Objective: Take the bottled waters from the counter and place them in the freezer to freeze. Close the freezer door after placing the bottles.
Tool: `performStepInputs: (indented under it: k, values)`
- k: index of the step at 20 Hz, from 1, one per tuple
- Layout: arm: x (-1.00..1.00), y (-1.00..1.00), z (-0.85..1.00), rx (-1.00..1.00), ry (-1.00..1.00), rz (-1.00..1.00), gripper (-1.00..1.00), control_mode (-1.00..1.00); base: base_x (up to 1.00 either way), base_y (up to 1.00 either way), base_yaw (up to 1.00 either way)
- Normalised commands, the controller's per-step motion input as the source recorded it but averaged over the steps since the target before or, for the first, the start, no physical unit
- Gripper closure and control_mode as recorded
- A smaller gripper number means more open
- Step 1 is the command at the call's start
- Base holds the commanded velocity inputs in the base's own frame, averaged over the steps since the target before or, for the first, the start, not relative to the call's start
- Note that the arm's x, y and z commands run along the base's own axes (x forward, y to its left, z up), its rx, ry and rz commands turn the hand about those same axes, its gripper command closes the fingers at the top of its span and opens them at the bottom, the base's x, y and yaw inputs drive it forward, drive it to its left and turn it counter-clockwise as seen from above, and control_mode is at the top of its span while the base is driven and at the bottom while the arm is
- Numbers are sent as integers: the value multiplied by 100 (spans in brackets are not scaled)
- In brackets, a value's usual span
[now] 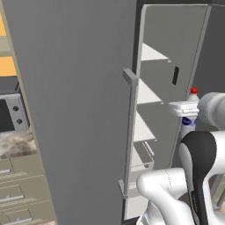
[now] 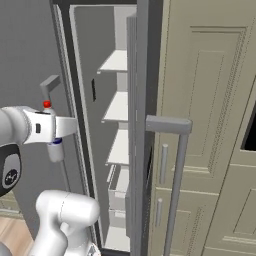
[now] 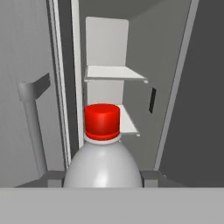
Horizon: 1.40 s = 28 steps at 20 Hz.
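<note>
One red-capped bottle (image 3: 102,148) sits clamped in the jaws before the open freezer (image 3: 131,52), shelves (image 3: 114,73) bare.

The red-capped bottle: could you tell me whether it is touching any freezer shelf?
Apart. In the right base view the red-capped bottle hangs in the end effector, outside the freezer, with open space between it and the white shelves.

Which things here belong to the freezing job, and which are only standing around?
Job:
- red-capped water bottle, held in the gripper
- freezer, open, white shelves
- freezer door with bar handle

Standing around:
- beige panelled cabinets
- twin grey door
- microwave
</note>
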Motion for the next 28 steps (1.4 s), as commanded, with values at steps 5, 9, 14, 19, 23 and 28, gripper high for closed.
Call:
performStepInputs:
  k: [5, 9, 14, 19, 23, 28]
  values:
    - [0, 0, 0, 0, 0, 0, 100, 100, 39, -1, 2]
    - [0, 0, 0, 0, 0, 0, 100, 100, 34, 0, 2]
    - [0, 0, 0, 0, 0, 0, 100, 100, 38, -3, 2]
    - [0, 0, 0, 0, 0, 0, 100, 100, 40, -6, 3]
    - [0, 0, 0, 0, 0, 0, 100, 100, 31, -10, 2]
    - [0, 0, 0, 0, 0, 0, 100, 100, 19, -24, 0]
